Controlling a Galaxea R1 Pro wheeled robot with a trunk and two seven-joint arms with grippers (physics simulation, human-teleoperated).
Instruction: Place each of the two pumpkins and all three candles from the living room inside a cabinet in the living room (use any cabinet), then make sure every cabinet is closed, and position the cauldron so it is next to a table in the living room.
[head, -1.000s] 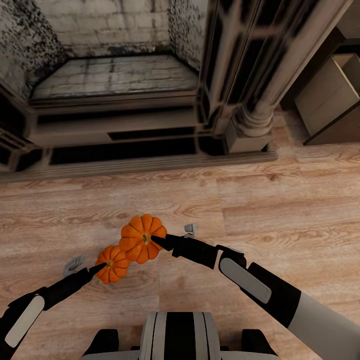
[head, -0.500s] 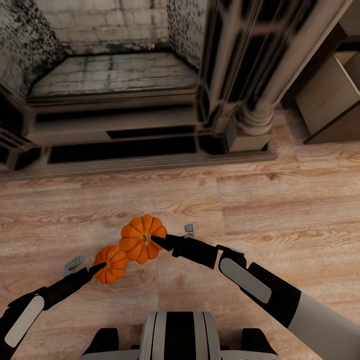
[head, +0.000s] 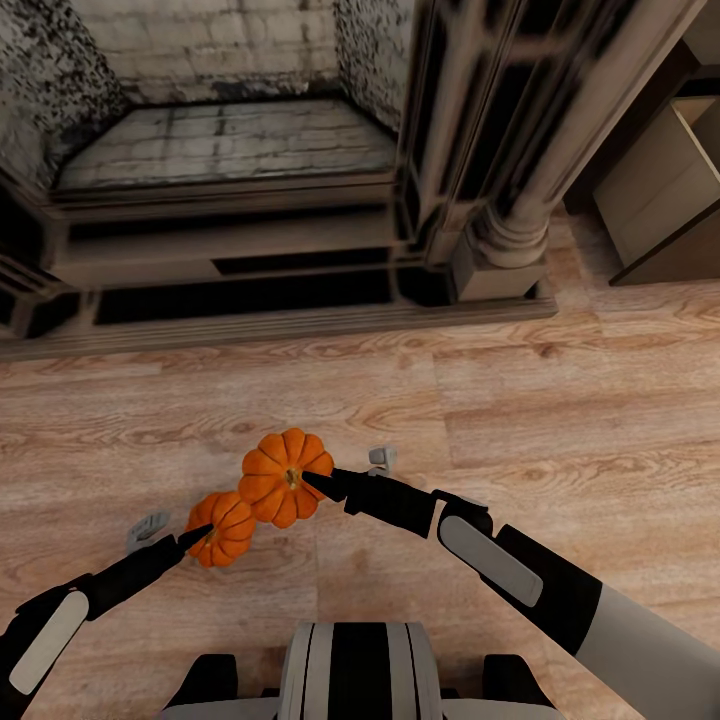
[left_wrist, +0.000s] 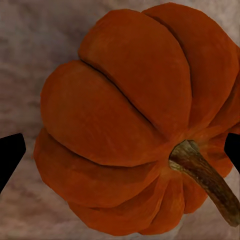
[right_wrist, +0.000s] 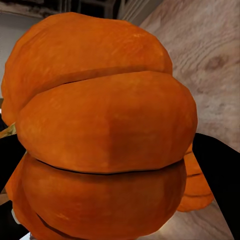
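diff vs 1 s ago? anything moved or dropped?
Little. The view has shifted a touch: the fireplace sits slightly higher and the open drawer further right, so the camera moved. The left gripper with its pumpkin edged slightly left. Unchanged: right gripper still grips the other pumpkin; nothing let go.
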